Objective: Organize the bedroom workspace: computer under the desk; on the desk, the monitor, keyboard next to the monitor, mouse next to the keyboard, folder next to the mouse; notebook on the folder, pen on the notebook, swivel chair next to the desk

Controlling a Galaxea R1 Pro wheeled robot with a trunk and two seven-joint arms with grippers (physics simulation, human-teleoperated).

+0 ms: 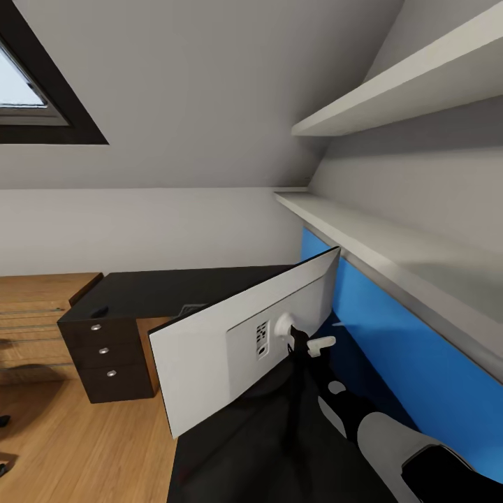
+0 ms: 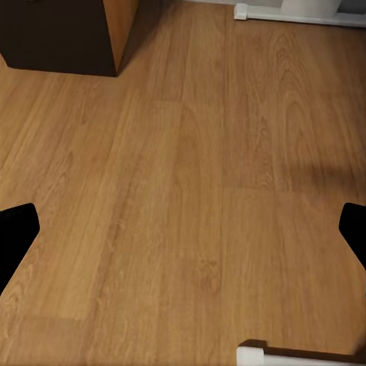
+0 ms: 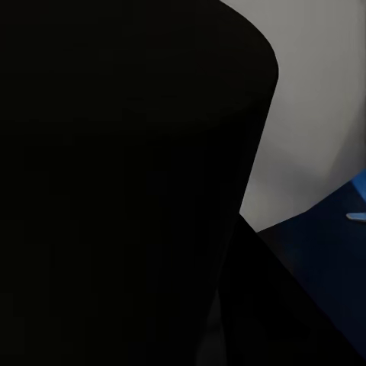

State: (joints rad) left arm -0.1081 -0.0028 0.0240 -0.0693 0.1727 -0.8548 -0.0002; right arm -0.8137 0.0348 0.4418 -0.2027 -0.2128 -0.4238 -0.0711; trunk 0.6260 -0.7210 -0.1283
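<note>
The monitor (image 1: 209, 356) shows its white back, tilted, above the near end of the dark desk (image 1: 175, 286). My right gripper (image 1: 300, 349) reaches up to the black stand neck at the mount and looks shut on it; the right wrist view is close against a black shape (image 3: 130, 175). Behind the monitor's top edge peeks a corner of the keyboard (image 1: 192, 307). A small dark mouse (image 1: 100, 311) lies at the desk's left end. My left gripper (image 2: 183, 236) hangs open over bare wooden floor (image 2: 183, 152), nothing between its fingers.
Dark drawers (image 1: 105, 349) stand under the desk's left end, with a wooden cabinet (image 1: 42, 307) beside them. Two grey shelves (image 1: 391, 237) jut from the right wall above a blue panel (image 1: 391, 349). A skylight (image 1: 35, 84) is in the sloping ceiling.
</note>
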